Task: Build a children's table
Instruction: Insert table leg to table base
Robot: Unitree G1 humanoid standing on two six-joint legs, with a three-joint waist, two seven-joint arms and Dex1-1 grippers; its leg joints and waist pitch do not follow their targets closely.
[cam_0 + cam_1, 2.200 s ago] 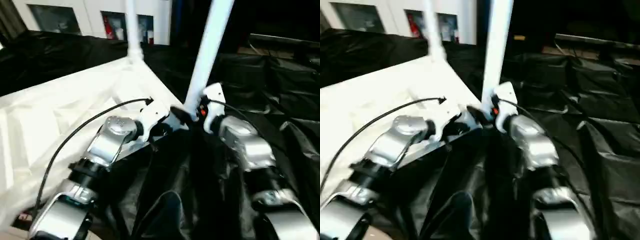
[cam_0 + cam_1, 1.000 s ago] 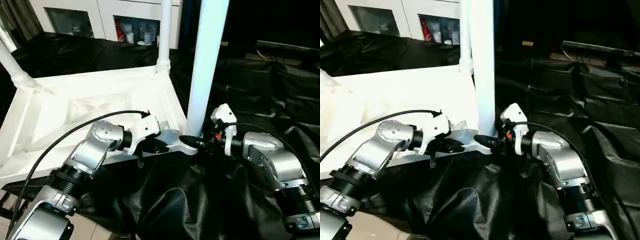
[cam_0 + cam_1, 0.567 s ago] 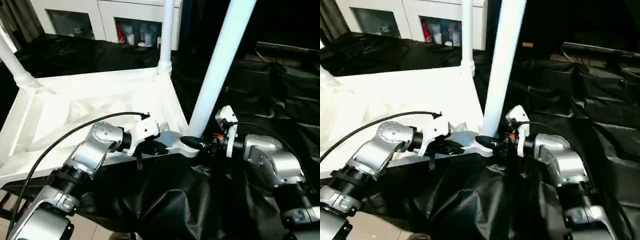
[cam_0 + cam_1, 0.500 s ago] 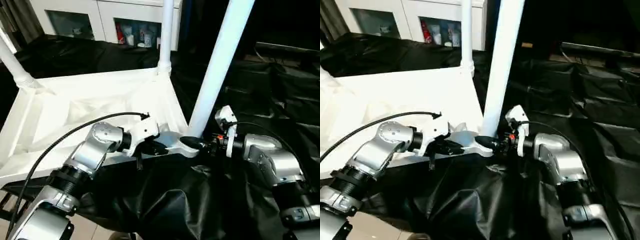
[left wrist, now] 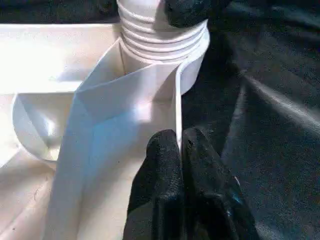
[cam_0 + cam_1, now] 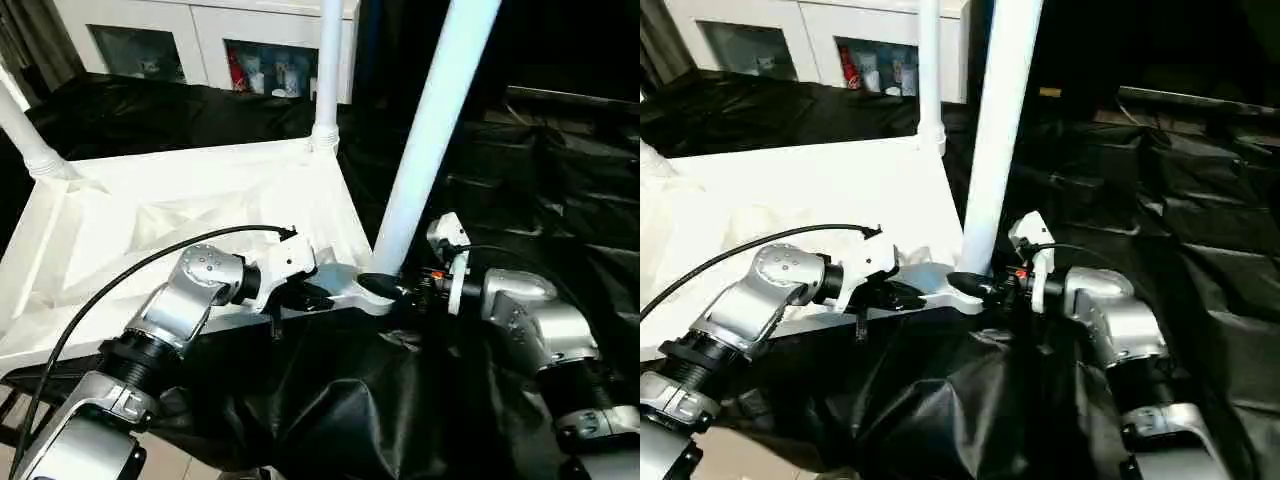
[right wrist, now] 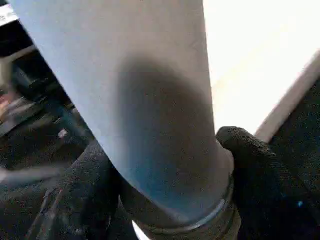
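The children's table top (image 6: 180,210) lies upside down, white, with its ribbed underside up. One leg (image 6: 327,70) stands in the far right corner socket and another leg (image 6: 25,135) in the far left one. A third leg (image 6: 425,130) rises from the near right corner socket (image 5: 160,30), its top leaning to the right. My right gripper (image 6: 385,287) is shut around the base of this leg (image 7: 150,100), one finger (image 7: 260,170) on each side. My left gripper (image 6: 305,297) is shut on the top's thin rim (image 5: 177,100) just beside that socket.
Crumpled black sheeting (image 6: 520,150) covers the surface under and to the right of the table top. White cabinets (image 6: 200,40) with glass doors stand along the back. A strip of pale floor (image 6: 190,465) shows at the lower left.
The leg in my right gripper has tipped from upright to leaning right at its top. Both grippers keep their holds in the same places.
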